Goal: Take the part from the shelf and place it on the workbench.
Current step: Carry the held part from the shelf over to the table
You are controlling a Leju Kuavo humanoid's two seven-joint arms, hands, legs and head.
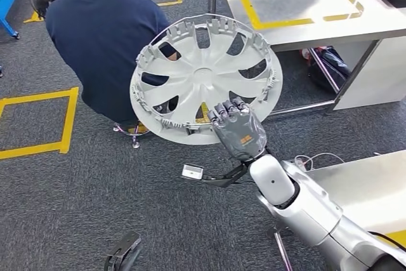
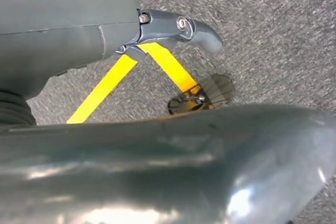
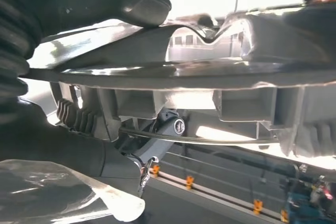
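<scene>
Round silver-grey plastic wheel cover (image 1: pixel 205 80), pale spokes, dark openings. Right hand (image 1: pixel 238 130): grey cover, darker fingers, small orange mark. Silver-white arm (image 1: pixel 306 204). Speckled dark grey carpet floor (image 1: pixel 57 207) with yellow tape lines (image 1: pixel 67 122). Pale metal workbench (image 1: pixel 306 11), yellow tape outline. Person's dark navy shirt (image 1: pixel 103 42).

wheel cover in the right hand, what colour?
Silver-grey all over, the wheel cover shows best in the head view, gripped at its rim by the right robot hand.
</scene>
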